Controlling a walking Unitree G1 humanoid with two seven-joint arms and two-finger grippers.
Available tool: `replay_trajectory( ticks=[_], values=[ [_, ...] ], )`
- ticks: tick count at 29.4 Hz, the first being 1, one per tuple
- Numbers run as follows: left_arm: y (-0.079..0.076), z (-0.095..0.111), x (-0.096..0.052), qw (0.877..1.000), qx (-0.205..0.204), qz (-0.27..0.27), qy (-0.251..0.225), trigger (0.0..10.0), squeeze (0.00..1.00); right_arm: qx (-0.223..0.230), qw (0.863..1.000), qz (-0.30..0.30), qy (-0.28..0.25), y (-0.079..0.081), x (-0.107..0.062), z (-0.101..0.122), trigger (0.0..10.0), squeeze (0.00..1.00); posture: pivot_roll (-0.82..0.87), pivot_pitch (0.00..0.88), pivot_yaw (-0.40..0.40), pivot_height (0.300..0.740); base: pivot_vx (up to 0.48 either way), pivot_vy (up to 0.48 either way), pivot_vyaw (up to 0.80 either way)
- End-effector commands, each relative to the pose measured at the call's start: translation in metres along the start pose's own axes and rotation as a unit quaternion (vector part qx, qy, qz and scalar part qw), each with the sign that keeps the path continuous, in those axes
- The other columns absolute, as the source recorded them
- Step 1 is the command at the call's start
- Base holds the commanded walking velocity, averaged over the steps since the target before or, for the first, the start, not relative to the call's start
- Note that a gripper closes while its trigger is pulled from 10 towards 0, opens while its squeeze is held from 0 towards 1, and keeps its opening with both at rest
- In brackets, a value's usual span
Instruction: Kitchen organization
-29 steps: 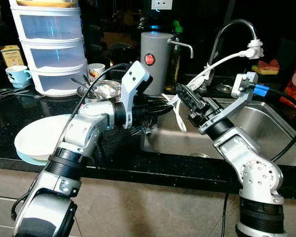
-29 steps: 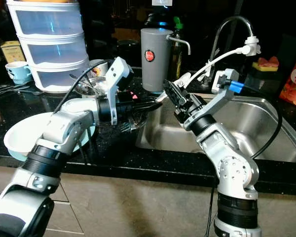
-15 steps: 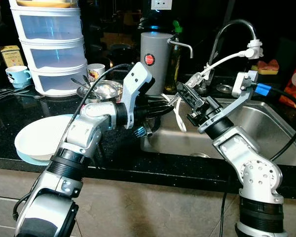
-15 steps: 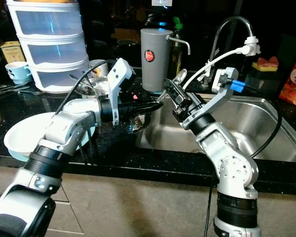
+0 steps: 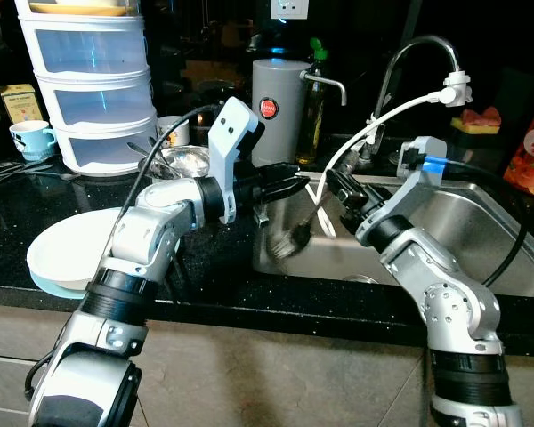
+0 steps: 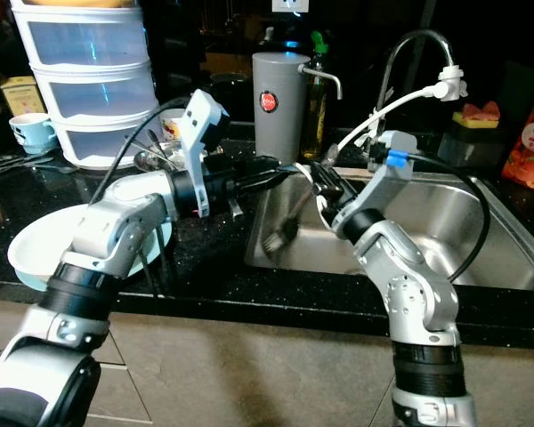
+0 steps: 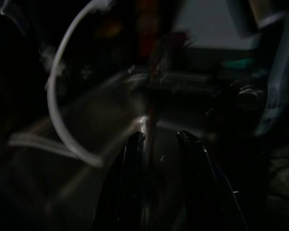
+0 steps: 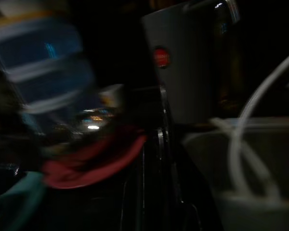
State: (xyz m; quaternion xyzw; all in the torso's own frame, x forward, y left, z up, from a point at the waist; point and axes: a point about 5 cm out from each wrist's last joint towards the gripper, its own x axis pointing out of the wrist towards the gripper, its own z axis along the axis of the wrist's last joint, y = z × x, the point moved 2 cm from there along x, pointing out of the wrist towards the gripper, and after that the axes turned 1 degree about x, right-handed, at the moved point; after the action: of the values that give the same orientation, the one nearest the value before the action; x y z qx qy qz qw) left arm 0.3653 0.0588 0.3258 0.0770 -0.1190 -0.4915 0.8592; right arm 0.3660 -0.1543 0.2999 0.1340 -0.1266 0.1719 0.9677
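Your left hand point(image 5: 289, 184) and right hand point(image 5: 331, 189) meet over the sink's point(image 5: 489, 222) left rim; a blurred fork point(image 5: 295, 238) hangs below. Your left gripper is open; you cannot tell the right hand's grip.

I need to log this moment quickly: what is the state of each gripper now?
Left gripper: over the sink's left edge; open.
Right gripper: over the sink; cannot be told, too blurred.

A white three-drawer unit point(image 5: 91, 84) is standing at the back of the black counter point(image 5: 9, 213) beside a blue cup point(image 5: 28, 138), while a grey canister point(image 5: 276, 111) and green-capped bottle point(image 5: 317, 98) are sitting behind the sink.
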Motion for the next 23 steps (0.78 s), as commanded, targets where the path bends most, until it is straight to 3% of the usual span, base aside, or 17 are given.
replay_trajectory(
  ticks=[1, 2, 4, 7, 12, 15, 21, 22, 23],
  values=[
    [0.004, -0.014, 0.003, 0.998, -0.035, 0.041, 0.036, 10.0, 0.00, -0.044, 0.999, -0.027, -0.013, -0.006, 0.004, 0.005, 10.0, 0.00, 0.05, 0.075, 0.001, 0.740, 0.000, 0.000, 0.00],
    [0.004, -0.024, 0.005, 0.995, -0.064, 0.059, 0.056, 10.0, 0.00, -0.071, 0.996, -0.048, -0.013, -0.014, 0.008, 0.005, 10.0, 0.00, 0.05, 0.077, 0.001, 0.740, 0.000, 0.000, 0.00],
    [0.005, -0.035, 0.006, 0.990, -0.080, 0.078, 0.085, 10.0, 0.00, -0.075, 0.995, -0.057, -0.014, -0.019, 0.010, 0.004, 10.0, 0.00, 0.05, 0.079, 0.000, 0.740, 0.000, 0.000, 0.00],
    [0.006, -0.041, 0.007, 0.987, -0.087, 0.089, 0.103, 10.0, 0.00, -0.080, 0.995, -0.061, -0.014, -0.022, 0.012, 0.003, 10.0, 0.00, 0.05, 0.080, 0.000, 0.740, 0.000, 0.000, 0.00],
    [0.004, -0.059, 0.010, 0.971, -0.086, 0.114, 0.190, 10.0, 0.00, -0.117, 0.990, -0.082, 0.018, -0.037, 0.021, -0.018, 10.0, 0.00, 0.05, 0.084, 0.000, 0.740, 0.000, 0.000, 0.00],
    [0.000, -0.054, 0.012, 0.974, -0.101, 0.098, 0.180, 10.0, 0.00, -0.135, 0.985, -0.081, 0.074, -0.041, 0.023, -0.050, 10.0, 0.00, 0.06, 0.085, 0.001, 0.740, 0.000, 0.000, 0.00],
    [0.000, -0.051, 0.012, 0.975, -0.102, 0.093, 0.174, 10.0, 0.00, -0.134, 0.981, -0.080, 0.117, -0.041, 0.022, -0.069, 10.0, 0.00, 0.06, 0.088, 0.003, 0.740, 0.000, 0.000, 0.00],
    [-0.001, -0.049, 0.011, 0.975, -0.103, 0.091, 0.172, 10.0, 0.00, -0.132, 0.980, -0.078, 0.128, -0.040, 0.021, -0.075, 10.0, 0.11, 0.06, 0.091, 0.004, 0.740, 0.000, 0.000, 0.00],
    [-0.001, -0.048, 0.011, 0.976, -0.103, 0.089, 0.170, 10.0, 0.00, -0.131, 0.979, -0.076, 0.135, -0.040, 0.021, -0.079, 10.0, 0.48, 0.06, 0.091, 0.004, 0.740, 0.000, 0.000, 0.00]
  ],
)
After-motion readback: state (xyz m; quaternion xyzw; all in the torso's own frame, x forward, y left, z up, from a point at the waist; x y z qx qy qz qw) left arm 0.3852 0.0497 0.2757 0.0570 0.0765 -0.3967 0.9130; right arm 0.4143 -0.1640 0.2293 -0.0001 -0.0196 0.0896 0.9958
